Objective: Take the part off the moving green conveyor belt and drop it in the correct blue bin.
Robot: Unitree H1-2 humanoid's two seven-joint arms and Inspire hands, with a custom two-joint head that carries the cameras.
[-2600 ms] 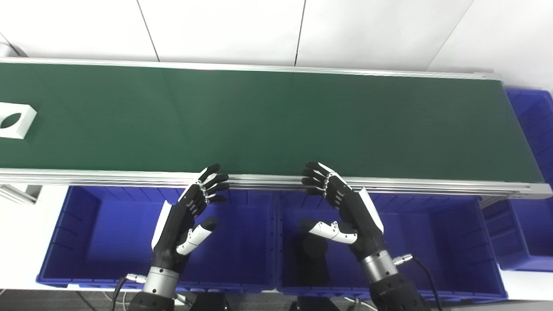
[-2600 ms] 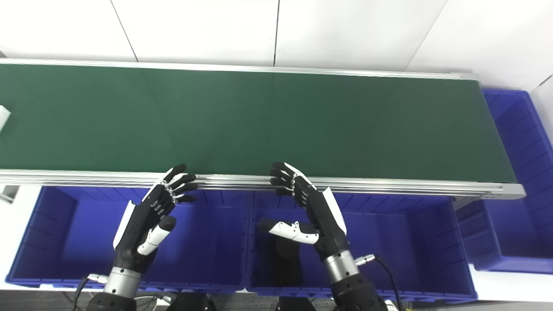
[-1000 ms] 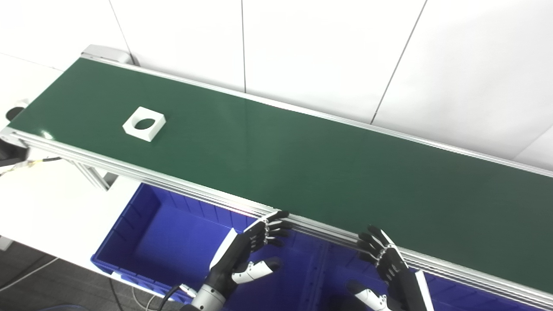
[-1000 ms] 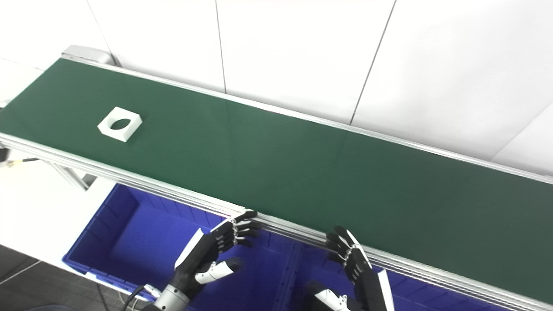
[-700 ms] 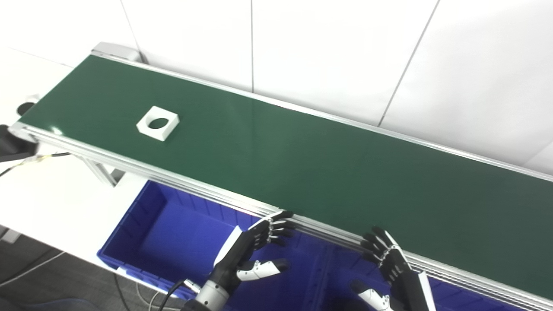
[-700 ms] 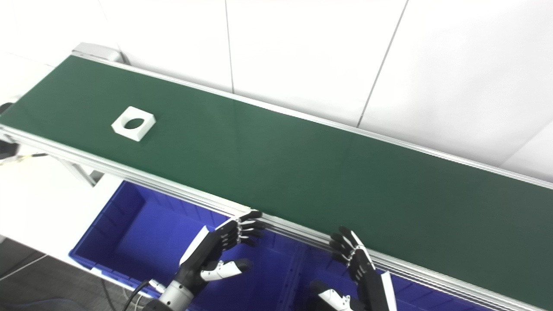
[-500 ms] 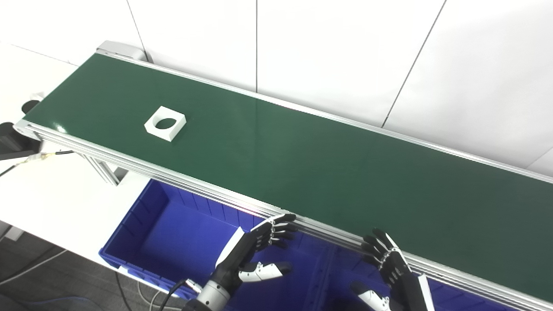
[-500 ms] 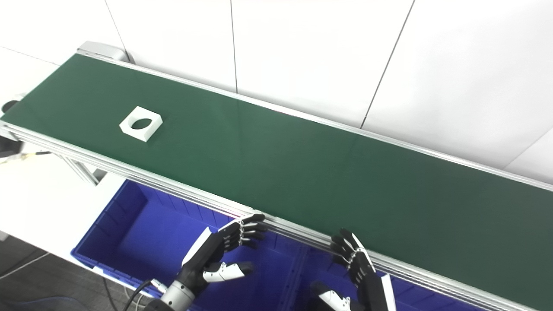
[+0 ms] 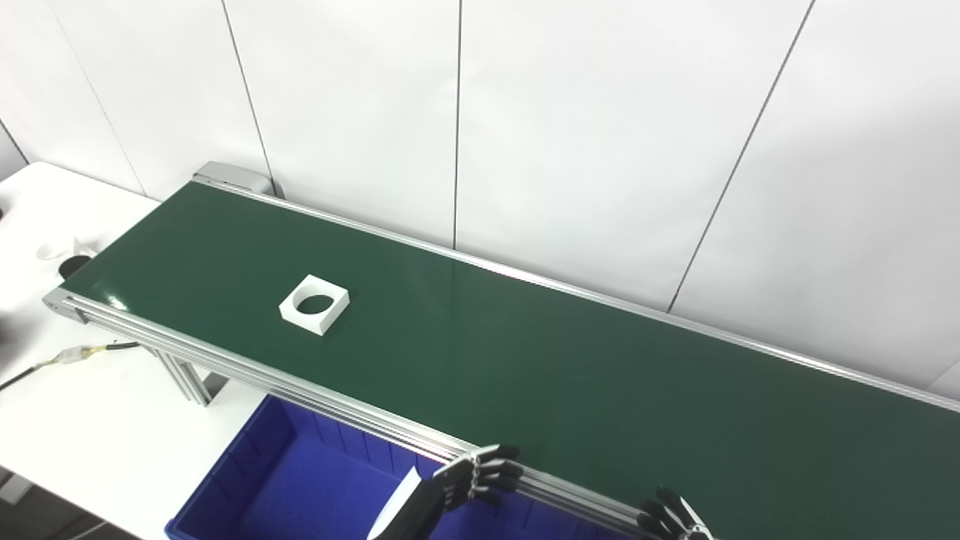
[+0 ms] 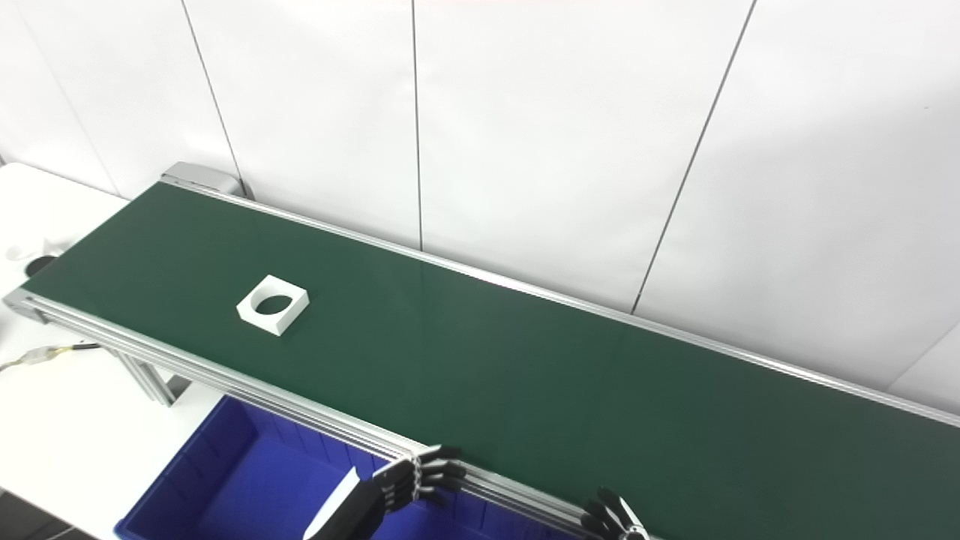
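both hands empty, fingers apart: left hand (image 9: 442, 495) and right hand (image 9: 675, 521) waited at belt (image 9: 570, 375) edge for part (image 9: 315, 304).

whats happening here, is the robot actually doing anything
Nothing is being held. A white square part with a round hole lies on the green belt, towards its left end. The left hand and right hand hover at the belt's near rail, mostly cut off by the picture's bottom edge. A blue bin sits below the rail.
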